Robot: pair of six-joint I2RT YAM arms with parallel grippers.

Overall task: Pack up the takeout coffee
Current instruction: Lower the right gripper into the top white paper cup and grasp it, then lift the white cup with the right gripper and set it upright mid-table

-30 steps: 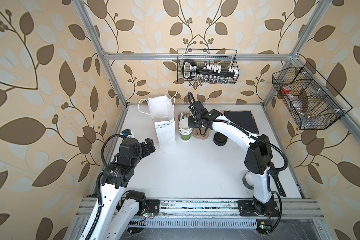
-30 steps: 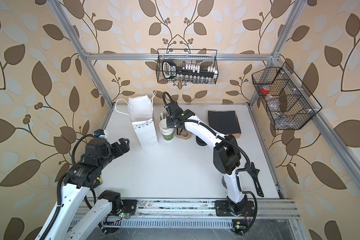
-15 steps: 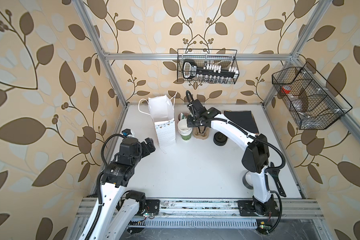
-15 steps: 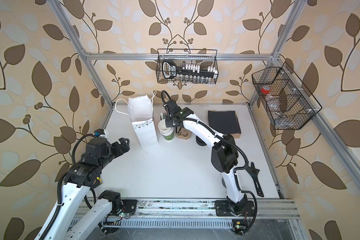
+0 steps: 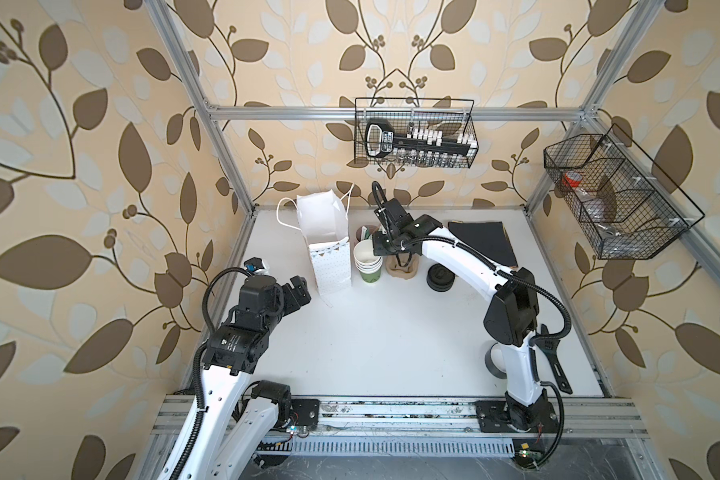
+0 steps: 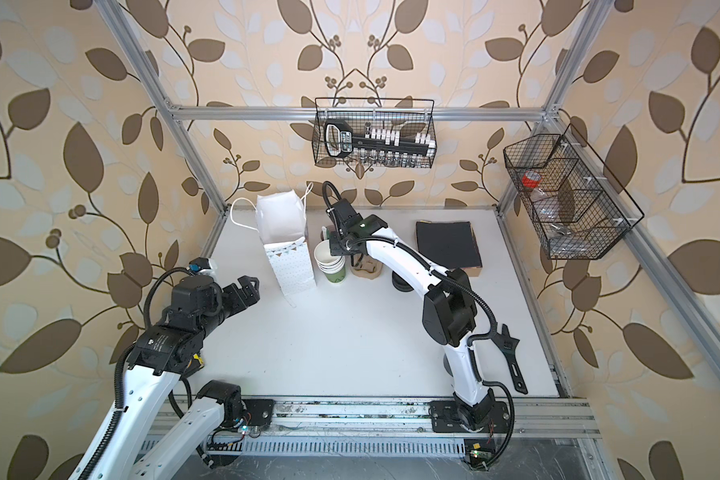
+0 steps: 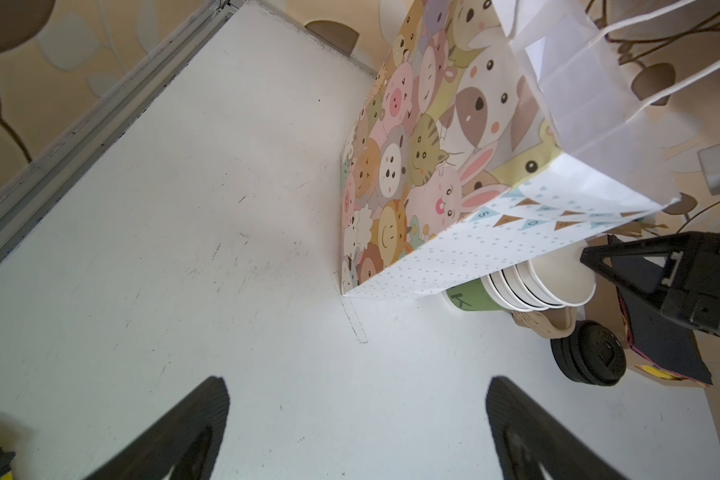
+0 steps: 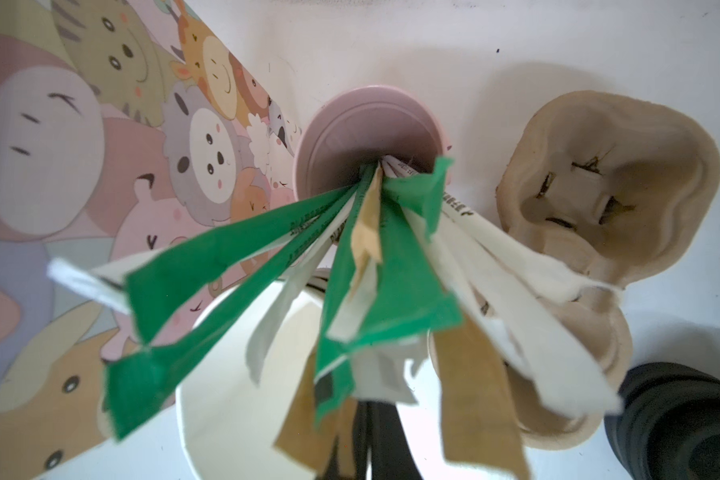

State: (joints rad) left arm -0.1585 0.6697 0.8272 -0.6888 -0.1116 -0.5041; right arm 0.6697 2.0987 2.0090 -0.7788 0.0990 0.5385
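The takeout coffee is not in view. My right gripper (image 8: 368,436) is at a stack of white-and-green cups, in front of a pink cup (image 8: 350,137) that holds several green, white and brown packets (image 8: 391,282). Its fingers are shut together on the rim of the top cup of the stack. In both top views the right gripper (image 5: 378,246) (image 6: 336,244) sits between the white paper bag (image 5: 329,249) (image 6: 287,257) and a pulp cup carrier (image 5: 400,268). My left gripper (image 5: 298,293) (image 7: 356,415) is open and empty, low at the left, in front of the bag (image 7: 433,166).
A stack of white-and-green cups (image 5: 368,264) (image 7: 537,286) stands beside the bag. A stack of black lids (image 5: 440,277) (image 7: 589,357) lies right of the carrier (image 8: 607,187). There is a black mat (image 5: 481,243) at the back right and a wrench (image 5: 553,357) near the right arm's base.
My right gripper has shifted slightly toward the bag and shut its jaws. The left arm has not moved.
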